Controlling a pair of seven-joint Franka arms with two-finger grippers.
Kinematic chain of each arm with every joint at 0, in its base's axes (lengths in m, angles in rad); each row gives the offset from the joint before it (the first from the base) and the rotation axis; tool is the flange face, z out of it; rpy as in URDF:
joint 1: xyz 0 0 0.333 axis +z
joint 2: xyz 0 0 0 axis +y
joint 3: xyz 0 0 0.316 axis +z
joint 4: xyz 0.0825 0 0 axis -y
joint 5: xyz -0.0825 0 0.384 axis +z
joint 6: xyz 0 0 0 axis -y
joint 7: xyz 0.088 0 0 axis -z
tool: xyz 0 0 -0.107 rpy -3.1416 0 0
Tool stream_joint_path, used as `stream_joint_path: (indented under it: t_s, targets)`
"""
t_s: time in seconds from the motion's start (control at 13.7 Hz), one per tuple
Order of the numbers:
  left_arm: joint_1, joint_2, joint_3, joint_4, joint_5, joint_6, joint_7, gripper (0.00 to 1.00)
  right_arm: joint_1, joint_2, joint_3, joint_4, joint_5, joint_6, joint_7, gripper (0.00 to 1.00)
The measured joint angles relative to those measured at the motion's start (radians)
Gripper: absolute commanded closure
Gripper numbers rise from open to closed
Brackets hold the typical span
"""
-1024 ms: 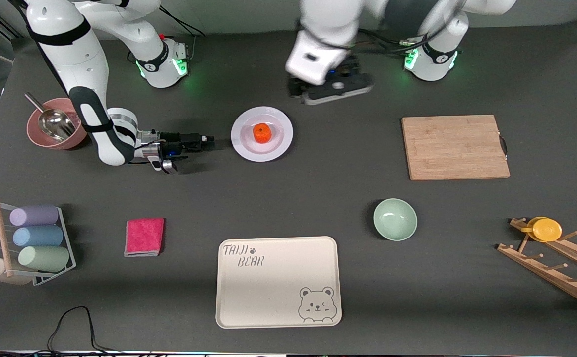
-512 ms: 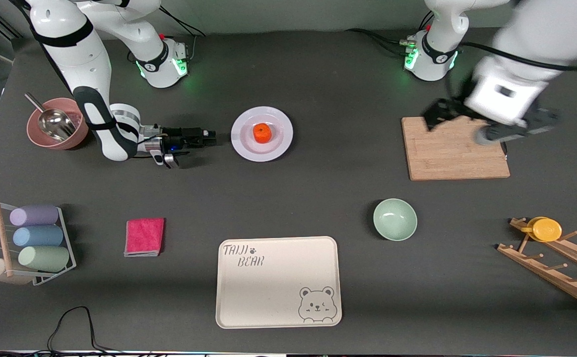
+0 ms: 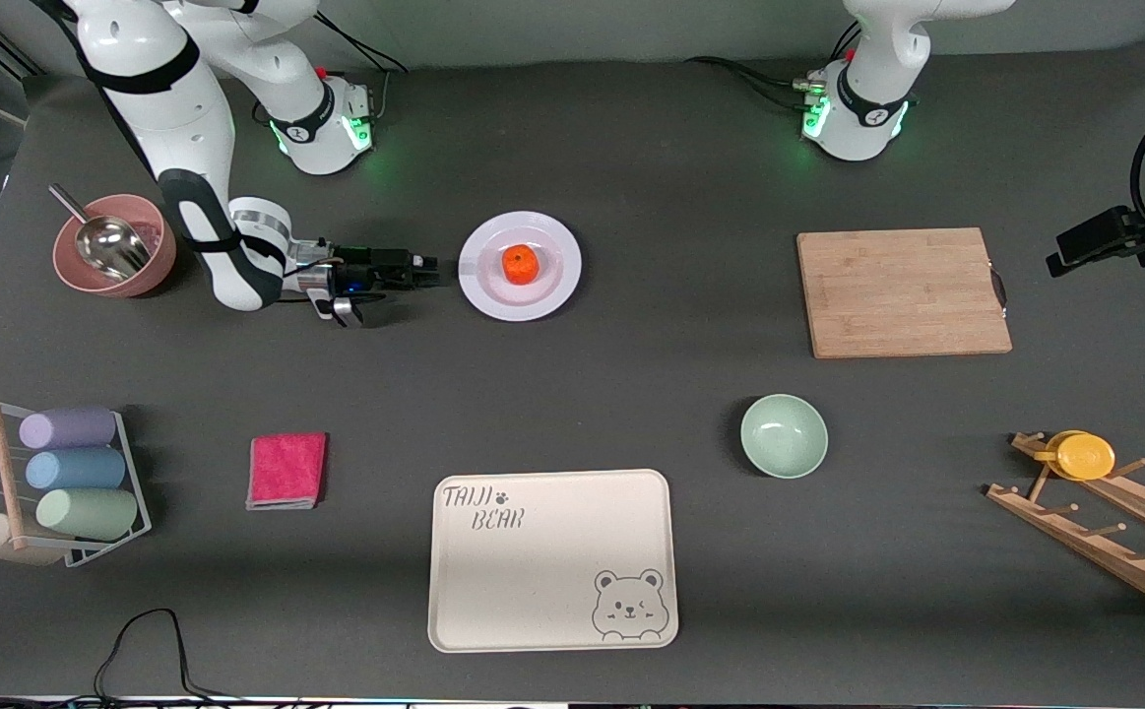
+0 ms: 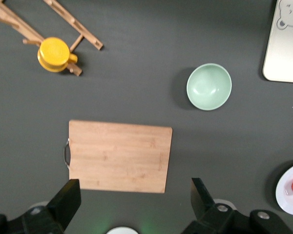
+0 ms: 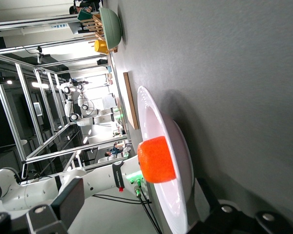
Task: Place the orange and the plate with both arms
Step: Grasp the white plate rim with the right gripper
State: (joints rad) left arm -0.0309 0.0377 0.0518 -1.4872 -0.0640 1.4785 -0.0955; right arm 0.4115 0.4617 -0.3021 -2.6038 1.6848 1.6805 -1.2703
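Orange (image 3: 520, 263) sitting in the middle of the plate (image 3: 493, 294). Right gripper (image 3: 431, 272) lying low just beside the plate rim, on the side toward the right arm's end of the table, fingers spread wide and empty. Left gripper (image 4: 135, 207) high above the cutting board (image 3: 902, 291), jaws wide apart, holding nothing.

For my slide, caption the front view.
Right gripper open beside the plate holding the orange; left gripper high above the table.
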Motion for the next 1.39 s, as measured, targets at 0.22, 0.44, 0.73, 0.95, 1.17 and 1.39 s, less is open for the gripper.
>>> stream_joint_path:
  t_s: [0.22,0.44,0.73,0.95,1.17,1.39]
  targets:
    - [-0.015,0.000,0.001,-0.032,0.002,0.049,0.018,0.00,0.020,0.000,0.000,0.000,0.014,0.007,0.000,0.00]
    - [-0.023,0.000,-0.007,-0.035,0.015,0.049,0.074,0.00,0.020,0.000,0.000,-0.001,0.025,0.008,-0.001,0.00]
    - [-0.027,0.000,-0.010,-0.036,0.055,0.048,0.128,0.00,0.079,0.000,0.006,-0.004,0.147,0.018,-0.006,0.00]
    - [-0.028,0.000,-0.011,-0.037,0.056,0.048,0.137,0.00,0.185,0.000,0.009,-0.004,0.249,0.052,-0.006,0.00]
    - [-0.028,0.002,-0.011,-0.037,0.058,0.048,0.137,0.00,0.193,0.000,0.007,-0.004,0.257,0.052,-0.006,0.11]
    - [-0.027,0.004,-0.010,-0.037,0.058,0.046,0.137,0.00,0.192,0.000,0.006,-0.004,0.257,0.052,-0.013,0.40]
